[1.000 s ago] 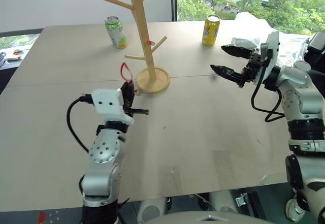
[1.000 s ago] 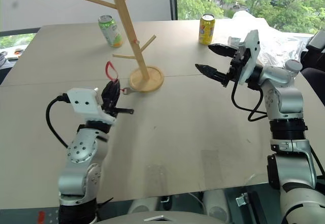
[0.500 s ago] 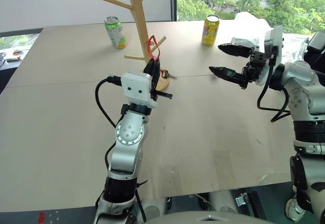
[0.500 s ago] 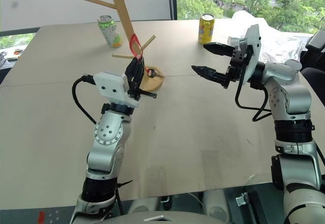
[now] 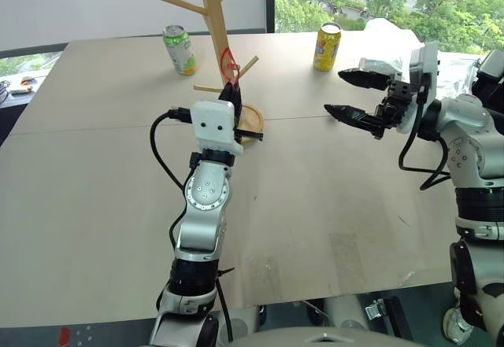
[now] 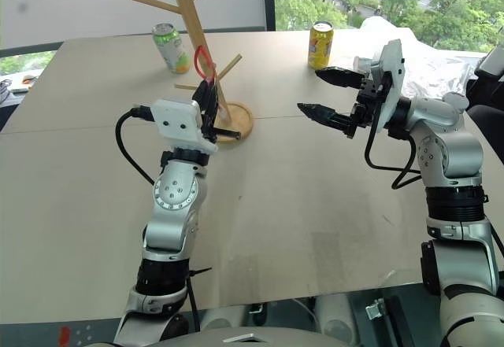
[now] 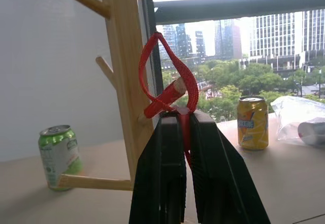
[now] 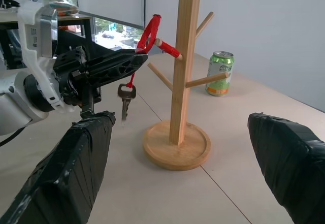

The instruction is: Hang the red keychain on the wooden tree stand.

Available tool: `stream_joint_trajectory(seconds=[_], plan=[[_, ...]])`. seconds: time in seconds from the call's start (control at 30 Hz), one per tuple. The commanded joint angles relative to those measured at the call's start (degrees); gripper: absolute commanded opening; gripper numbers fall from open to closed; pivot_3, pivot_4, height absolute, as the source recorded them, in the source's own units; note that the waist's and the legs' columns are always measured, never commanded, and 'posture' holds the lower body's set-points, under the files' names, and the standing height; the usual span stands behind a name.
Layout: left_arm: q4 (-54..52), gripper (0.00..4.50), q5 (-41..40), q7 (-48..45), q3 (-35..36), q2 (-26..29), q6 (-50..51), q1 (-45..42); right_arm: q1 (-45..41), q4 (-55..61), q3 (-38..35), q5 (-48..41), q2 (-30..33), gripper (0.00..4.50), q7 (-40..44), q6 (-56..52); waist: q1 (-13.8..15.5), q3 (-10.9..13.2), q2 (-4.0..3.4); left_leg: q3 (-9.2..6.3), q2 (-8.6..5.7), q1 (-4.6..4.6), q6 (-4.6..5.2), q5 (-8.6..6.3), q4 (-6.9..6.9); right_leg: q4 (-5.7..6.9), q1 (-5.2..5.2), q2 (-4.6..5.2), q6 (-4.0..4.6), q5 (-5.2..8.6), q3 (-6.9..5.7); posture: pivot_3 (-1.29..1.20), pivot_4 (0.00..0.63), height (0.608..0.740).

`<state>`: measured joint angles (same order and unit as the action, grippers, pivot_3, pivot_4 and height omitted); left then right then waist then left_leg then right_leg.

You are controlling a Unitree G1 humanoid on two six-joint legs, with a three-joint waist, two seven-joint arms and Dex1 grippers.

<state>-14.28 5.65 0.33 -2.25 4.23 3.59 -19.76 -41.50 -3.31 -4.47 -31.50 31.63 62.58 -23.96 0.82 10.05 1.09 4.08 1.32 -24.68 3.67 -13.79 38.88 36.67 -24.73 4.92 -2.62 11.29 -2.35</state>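
The wooden tree stand (image 5: pixel 214 24) rises from its round base at the table's far middle. My left gripper (image 5: pixel 234 95) is shut on the red keychain (image 7: pixel 167 71), held up against the stand's right side. The red loop (image 8: pixel 147 33) sits at the tip of an angled peg (image 8: pixel 167 48), and in the left wrist view the peg's end shows through the loop. The silver key (image 8: pixel 125 94) hangs below the fingers. My right gripper (image 5: pixel 334 90) hovers open to the right of the stand, pointing left, with nothing in it.
A green can (image 5: pixel 180 49) stands behind and to the left of the stand, and a yellow can (image 5: pixel 327 46) behind and to its right. A crumpled clear plastic bag (image 5: pixel 386 32) lies at the far right. The tabletop (image 5: pixel 315 190) nearer me is bare.
My left gripper has carried the keychain forward, up and to the right, from beside the stand's base to the peg. The right gripper has stayed where it was, open.
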Motion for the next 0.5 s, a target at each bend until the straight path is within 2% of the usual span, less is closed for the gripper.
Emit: stream_joint_trajectory(seconds=[0.03, 0.23, 0.5], plan=[[1.10, 0.04, 1.01, 1.08, 0.29, -0.37, 0.70, -2.26, -0.66, 0.72, -0.80, 0.01, 0.79, 4.50, 0.42, 1.36, 0.00, 0.00, 0.00, 0.00, 0.00, -0.01, 0.00, 0.00, 0.01, 0.00, 0.00, 0.00, 0.00, 0.00, 0.00, 0.00, 0.150, 0.740], [2.06, 0.04, 0.75, 0.94, -0.47, -1.00, -0.91, -4.01, -0.67, 0.93, -0.93, 0.10, 0.61, 4.50, 0.38, 1.72, 0.00, 0.00, 0.01, -0.01, 0.00, -0.01, 0.00, 0.00, 0.01, 0.00, 0.00, 0.00, 0.00, 0.00, -0.01, 0.00, 0.150, 0.740], [-1.15, 0.04, -0.38, -0.92, -1.29, -0.85, -6.30, -0.46, -0.21, 1.16, -1.22, 0.18, 0.60, 4.50, 0.25, 2.03, -0.03, 0.00, 0.00, 0.00, 0.01, -0.01, 0.00, 0.00, 0.01, 0.00, 0.00, 0.00, 0.00, 0.00, 0.00, 0.00, 0.150, 0.740]])
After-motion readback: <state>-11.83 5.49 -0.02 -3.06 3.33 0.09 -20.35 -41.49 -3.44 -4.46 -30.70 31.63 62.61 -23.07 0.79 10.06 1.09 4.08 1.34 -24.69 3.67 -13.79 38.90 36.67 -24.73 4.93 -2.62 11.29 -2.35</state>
